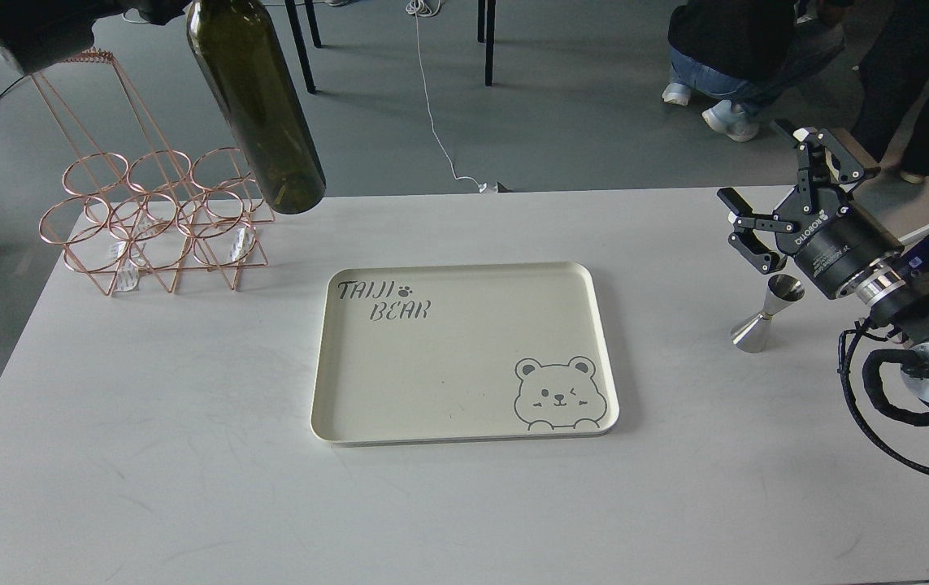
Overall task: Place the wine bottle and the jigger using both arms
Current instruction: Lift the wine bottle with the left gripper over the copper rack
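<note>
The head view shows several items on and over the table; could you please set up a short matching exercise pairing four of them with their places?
Things:
1. wine bottle
2. jigger
3. tray
4. copper wire rack

Places:
A. standing on the table beside the right gripper
B. far left corner of the table
C. lifted in the air at upper left, tilted
D. flat at the table's middle, nothing in it

Pairs: 1-C, 2-A, 3-D, 4-B

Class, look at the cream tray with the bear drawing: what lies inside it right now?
Nothing lies inside the tray; only its printed bear and lettering show. The wine bottle hangs in the air up left, and the jigger stands on the table to its right.
</note>
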Action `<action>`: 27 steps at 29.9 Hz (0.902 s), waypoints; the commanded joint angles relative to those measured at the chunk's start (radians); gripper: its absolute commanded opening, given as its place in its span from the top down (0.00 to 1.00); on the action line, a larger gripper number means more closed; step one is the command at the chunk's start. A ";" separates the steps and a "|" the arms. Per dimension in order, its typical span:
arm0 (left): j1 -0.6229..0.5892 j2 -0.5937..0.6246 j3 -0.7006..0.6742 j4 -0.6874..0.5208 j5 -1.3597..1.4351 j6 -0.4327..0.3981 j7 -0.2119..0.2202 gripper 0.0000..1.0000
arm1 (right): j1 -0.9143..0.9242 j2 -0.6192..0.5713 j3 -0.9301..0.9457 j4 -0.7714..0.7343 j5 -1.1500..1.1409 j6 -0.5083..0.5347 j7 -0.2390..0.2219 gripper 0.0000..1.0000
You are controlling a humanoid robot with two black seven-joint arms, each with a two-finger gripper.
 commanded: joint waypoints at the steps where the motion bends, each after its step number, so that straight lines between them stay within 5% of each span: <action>1: 0.000 0.004 0.002 0.072 0.010 0.003 0.000 0.85 | 0.000 0.001 0.000 0.000 -0.010 0.000 0.000 0.04; 11: -0.081 -0.007 0.190 0.196 -0.004 0.100 0.000 0.85 | -0.001 0.001 0.000 0.000 -0.012 0.000 0.000 0.04; 27: -0.101 -0.042 0.227 0.285 0.002 0.115 0.000 0.85 | -0.018 0.001 0.002 0.005 -0.012 0.000 0.000 0.04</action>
